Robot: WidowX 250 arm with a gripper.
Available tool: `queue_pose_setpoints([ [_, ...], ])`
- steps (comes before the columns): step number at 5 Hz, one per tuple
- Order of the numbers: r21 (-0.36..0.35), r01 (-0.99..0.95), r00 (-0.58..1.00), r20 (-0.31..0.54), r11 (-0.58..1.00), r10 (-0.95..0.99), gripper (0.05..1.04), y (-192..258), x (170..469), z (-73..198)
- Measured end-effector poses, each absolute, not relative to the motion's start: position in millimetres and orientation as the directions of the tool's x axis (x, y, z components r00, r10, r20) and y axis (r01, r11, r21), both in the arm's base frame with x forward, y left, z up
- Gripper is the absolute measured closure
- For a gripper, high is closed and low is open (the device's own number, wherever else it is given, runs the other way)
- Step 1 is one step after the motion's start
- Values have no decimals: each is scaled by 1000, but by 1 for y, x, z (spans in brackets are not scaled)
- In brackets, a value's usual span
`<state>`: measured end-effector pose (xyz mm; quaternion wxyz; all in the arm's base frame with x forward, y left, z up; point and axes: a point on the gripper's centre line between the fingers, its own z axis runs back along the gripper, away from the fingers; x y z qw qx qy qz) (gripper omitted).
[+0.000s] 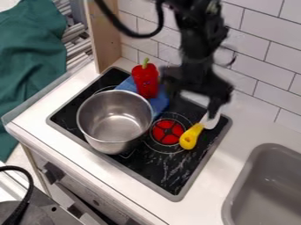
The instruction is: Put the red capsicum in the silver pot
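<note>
Black stovetop (170,173) carries silver pot (106,143); blue cloth (159,104); yellow-handled utensil (189,139).

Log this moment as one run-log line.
Silver pot on stove, empty | red capsicum upright outside it | gripper open, near capsicum | placement pending

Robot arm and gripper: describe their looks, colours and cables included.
The arm is black, with a narrow, jointed, uneven outline. A thick black cable loops beside it, and a thin dark strand, perhaps a wire, bows out across from that cable. The gripper is black too, broad-bodied, with two fingers. No markings can be made out.
</note>
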<state>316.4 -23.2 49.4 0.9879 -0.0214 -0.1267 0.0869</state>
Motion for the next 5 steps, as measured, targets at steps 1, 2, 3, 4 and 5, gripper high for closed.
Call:
queue_pose_setpoints([
  [1,-89,-147,944,285,985,167,83,-8,350,65],
  [2,-52,-194,937,286,980,201,83,20,378,62],
  [3,-22,-258,931,262,966,255,83,52,388,54],
  [4,13,-313,920,251,950,300,83,87,396,49],
  [5,29,-349,913,236,936,333,83,113,398,48],
])
